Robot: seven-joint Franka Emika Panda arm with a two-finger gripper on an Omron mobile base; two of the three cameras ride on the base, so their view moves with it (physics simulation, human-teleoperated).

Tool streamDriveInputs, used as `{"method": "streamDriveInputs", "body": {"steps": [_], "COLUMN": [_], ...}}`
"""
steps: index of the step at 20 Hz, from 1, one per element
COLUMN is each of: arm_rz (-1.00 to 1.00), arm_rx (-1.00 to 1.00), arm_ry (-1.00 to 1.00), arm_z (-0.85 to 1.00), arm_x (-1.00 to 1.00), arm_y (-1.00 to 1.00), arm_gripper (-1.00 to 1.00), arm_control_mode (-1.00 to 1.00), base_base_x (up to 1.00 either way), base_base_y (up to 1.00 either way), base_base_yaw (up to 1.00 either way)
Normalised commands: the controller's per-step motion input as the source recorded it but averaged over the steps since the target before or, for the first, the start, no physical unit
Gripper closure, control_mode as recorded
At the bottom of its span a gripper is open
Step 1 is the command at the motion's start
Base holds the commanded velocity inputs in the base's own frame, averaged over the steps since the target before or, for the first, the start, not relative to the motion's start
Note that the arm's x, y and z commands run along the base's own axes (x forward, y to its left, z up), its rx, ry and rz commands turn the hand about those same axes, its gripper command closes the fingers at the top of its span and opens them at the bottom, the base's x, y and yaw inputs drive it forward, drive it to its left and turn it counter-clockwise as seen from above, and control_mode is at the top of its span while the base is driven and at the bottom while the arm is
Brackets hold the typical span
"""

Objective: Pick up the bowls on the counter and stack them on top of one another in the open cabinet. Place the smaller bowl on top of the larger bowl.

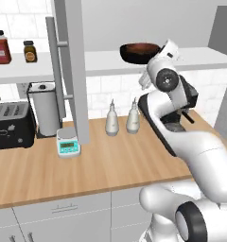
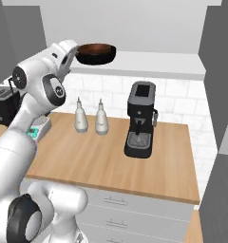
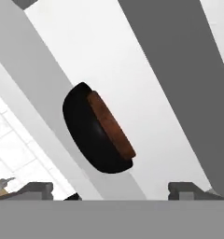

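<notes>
- Larger bowl (image 1: pixel 134 55): glossy black, resting on the white shelf board (image 1: pixel 200 56) of the open cabinet (image 2: pixel 149 28); the right base view shows it near the board's left end.
- Smaller bowl (image 3: pixel 111 125): reddish-brown, nested inside the black bowl, its rim standing just above the black rim; the hand view shows both rolled on a slant.
- Gripper (image 3: pixel 118 189): the two dark fingertips (image 3: pixel 34 189) sit well apart at the bottom of the hand view, spread and holding nothing, clear of the stacked bowls.
- Arm: raised to shelf height, the wrist just beside the bowls in both base views.
- Cabinet door (image 1: pixel 73 66): grey, swung open, with a long vertical bar handle (image 1: pixel 55 75).
- Counter (image 1: pixel 101 160): light-brown wood, carrying two pale bottles (image 1: pixel 112 120), a small scale (image 1: pixel 68 142), a black toaster (image 1: pixel 11 125), a paper-towel holder (image 1: pixel 44 108) and a black coffee machine (image 2: pixel 140 121).
- Two jars (image 1: pixel 1 47) stand on the left shelf.
</notes>
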Motion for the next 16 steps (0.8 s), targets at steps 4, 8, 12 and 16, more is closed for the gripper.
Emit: {"method": "streamDriveInputs", "body": {"steps": [4, 8, 12, 16], "arm_rz": [0.00, 0.00, -0.13, -0.08], "arm_rx": [-0.01, 0.02, 0.25, 0.04], "arm_ry": [-0.17, -0.11, -0.15, -0.08], "arm_z": [-1.00, -1.00, -0.29, 0.00], "arm_x": [-1.00, -1.00, -1.00, -0.29], "arm_y": [-0.90, -1.00, -1.00, -0.17], "arm_gripper": [-1.00, -1.00, -1.00, -1.00], "arm_control_mode": [-1.00, -1.00, -1.00, -1.00], "base_base_x": [0.00, 0.00, 0.00, 0.00], "base_base_y": [0.00, 0.00, 0.00, 0.00], "base_base_yaw": [0.00, 0.00, 0.00, 0.00]}}
